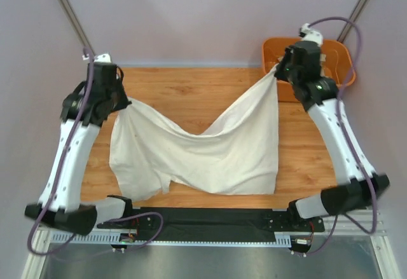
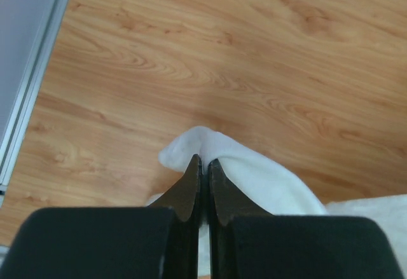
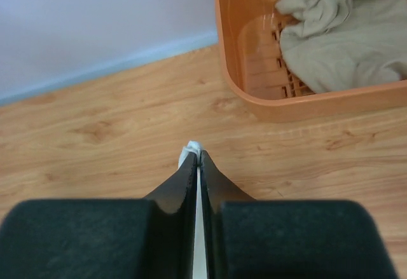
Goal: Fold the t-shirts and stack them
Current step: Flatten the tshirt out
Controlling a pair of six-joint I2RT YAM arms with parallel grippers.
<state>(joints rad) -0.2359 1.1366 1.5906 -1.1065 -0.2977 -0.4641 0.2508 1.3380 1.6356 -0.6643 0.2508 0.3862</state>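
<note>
Left arm [image 1: 71, 155] and right arm [image 1: 340, 136] reach forward, spread wide. Left gripper [image 2: 203, 164] fingers clamped on cream-white t-shirt [image 1: 210, 152] left corner, right gripper [image 3: 198, 158] fingers clamped on its right corner.

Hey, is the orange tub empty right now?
No, a crumpled beige shirt lies inside the orange tub.
</note>
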